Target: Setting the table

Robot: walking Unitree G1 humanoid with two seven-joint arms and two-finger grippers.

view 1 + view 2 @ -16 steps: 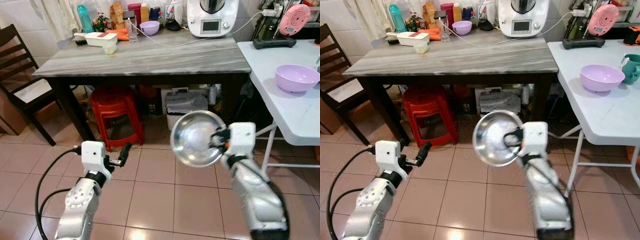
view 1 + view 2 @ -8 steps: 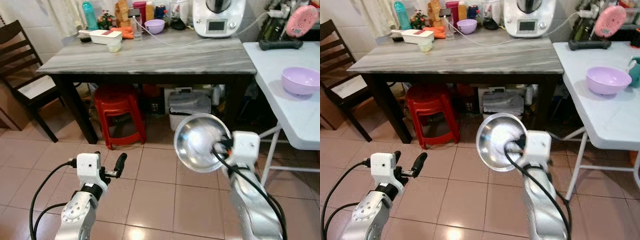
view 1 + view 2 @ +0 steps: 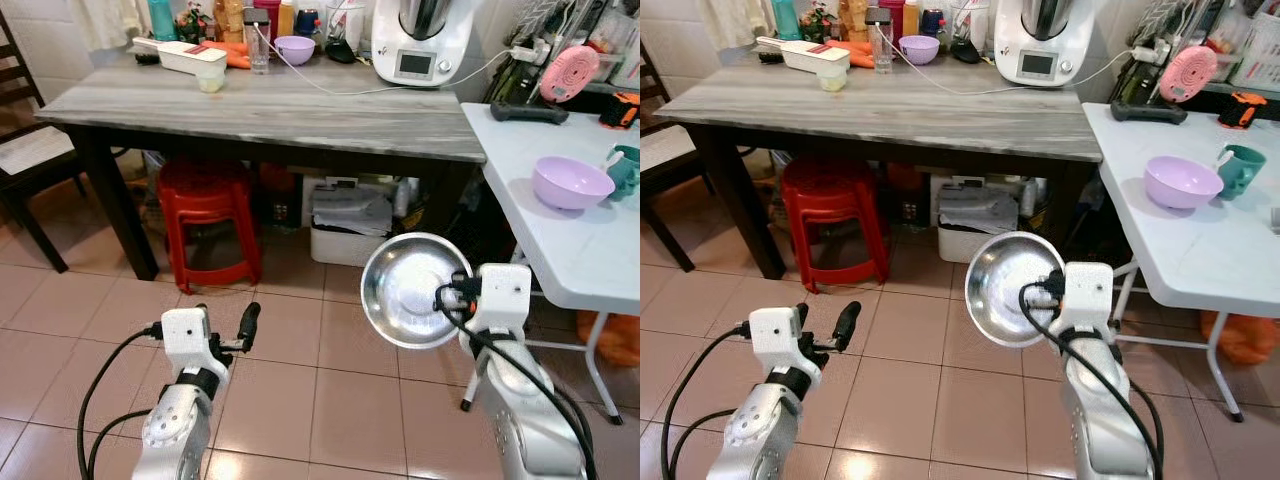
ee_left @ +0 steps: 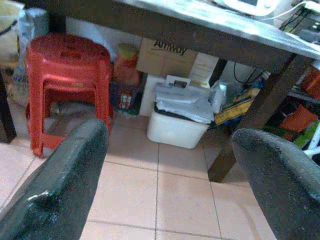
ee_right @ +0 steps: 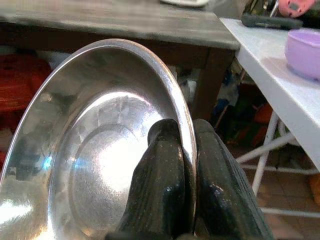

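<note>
My right gripper [image 3: 447, 294] is shut on the rim of a shiny steel bowl [image 3: 412, 290], held tilted on edge above the tiled floor; the right wrist view shows both black fingers [image 5: 167, 175] pinching that rim of the steel bowl [image 5: 95, 150]. My left gripper [image 3: 240, 325] hangs low over the floor, open and holding nothing; its two fingers [image 4: 65, 180] stand wide apart in the left wrist view. A grey wooden table [image 3: 300, 110] stands ahead. A white folding table [image 3: 575, 250] at the right carries a purple bowl [image 3: 571, 182] and a teal mug [image 3: 628, 170].
Under the grey table stand a red plastic stool [image 3: 206, 215] and a white bin [image 3: 350, 225]. A white kitchen appliance [image 3: 418, 40], a small purple bowl [image 3: 294, 49], bottles and a white tray [image 3: 180, 55] crowd the table's far edge. A dark chair [image 3: 25, 150] stands at the left.
The camera has shifted toward the right, bringing more of the white table and the teal mug into view. The steel bowl stays clamped in my right gripper, now slightly further right.
</note>
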